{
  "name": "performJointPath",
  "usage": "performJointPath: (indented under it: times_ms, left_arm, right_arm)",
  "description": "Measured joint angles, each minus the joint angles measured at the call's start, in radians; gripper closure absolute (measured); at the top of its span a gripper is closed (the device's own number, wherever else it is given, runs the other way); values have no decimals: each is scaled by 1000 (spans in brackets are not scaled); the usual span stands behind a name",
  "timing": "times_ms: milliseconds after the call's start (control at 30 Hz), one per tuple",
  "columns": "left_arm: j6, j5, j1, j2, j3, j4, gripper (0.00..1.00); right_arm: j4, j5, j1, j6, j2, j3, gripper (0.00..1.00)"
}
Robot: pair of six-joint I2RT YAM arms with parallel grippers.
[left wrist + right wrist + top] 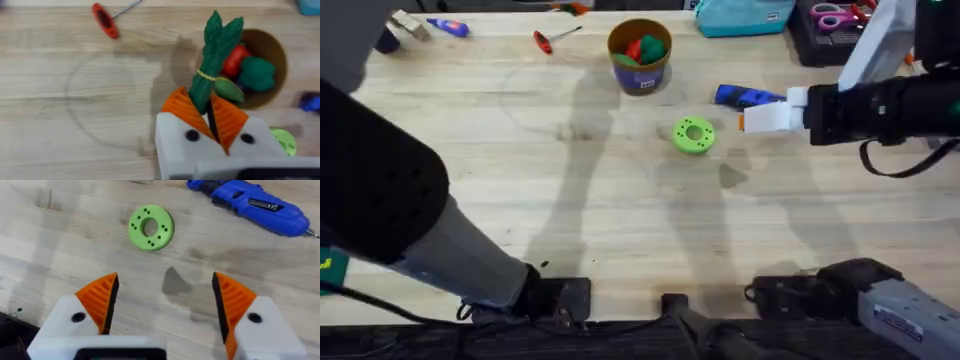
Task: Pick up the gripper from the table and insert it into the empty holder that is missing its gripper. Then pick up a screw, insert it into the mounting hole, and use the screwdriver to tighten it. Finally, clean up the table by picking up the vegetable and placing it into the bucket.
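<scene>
- My left gripper [209, 117]: orange ribbed pads [182, 107] are closed nearly together on the stem end of a green toy asparagus bundle [216, 55], which carries a yellow band around its middle. The bundle stands out from my fingers, its tips reaching toward the bucket.
- The bucket [639, 55]: a small orange-brown tub with a blue-purple label band, standing upright on the wooden table [620, 200] toward its far side. In the left wrist view its open mouth [265, 65] lies just past the asparagus and already holds a red piece, a dark green piece and a yellow-green piece.
- My right gripper [162, 307]: jaws spread wide and holding nothing, hovering over bare wood near a flat green ring-shaped disc [151, 227]. A blue electric screwdriver [250, 206] lies on the table beyond the disc.
- A red-handled hand tool [106, 20] rests on the table well apart from the bucket.
- Stage, as I judge it: the clean-up step, with the vegetable gripped and not yet inside the bucket.
- Risk one: the bundle is long and I grip it at one end only, so it may swing or slip between the pads if I tilt sharply.
- Risk two: the bucket is already crowded, so if I release the bundle off-centre it may catch the rim, lean out, or tip the light tub.
- Risk three: releasing too early would drop it on the table beside the tub.
</scene>
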State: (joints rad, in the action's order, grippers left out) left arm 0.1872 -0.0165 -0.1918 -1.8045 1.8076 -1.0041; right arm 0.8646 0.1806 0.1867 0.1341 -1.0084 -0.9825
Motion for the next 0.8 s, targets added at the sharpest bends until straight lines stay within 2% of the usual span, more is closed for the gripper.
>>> performJointPath:
  times_ms: [200,300,800]
  left_arm:
    - [-12,49,-93,-24,0,27,971]
    - [-15,61,-123,-48,0,46,971]
    - [-19,74,-125,-184,0,100,971]
  right_arm:
    - [0,0,0,0,0,0,16]
    - [0,0,0,0,0,0,16]
    - [0,0,0,0,0,0,16]
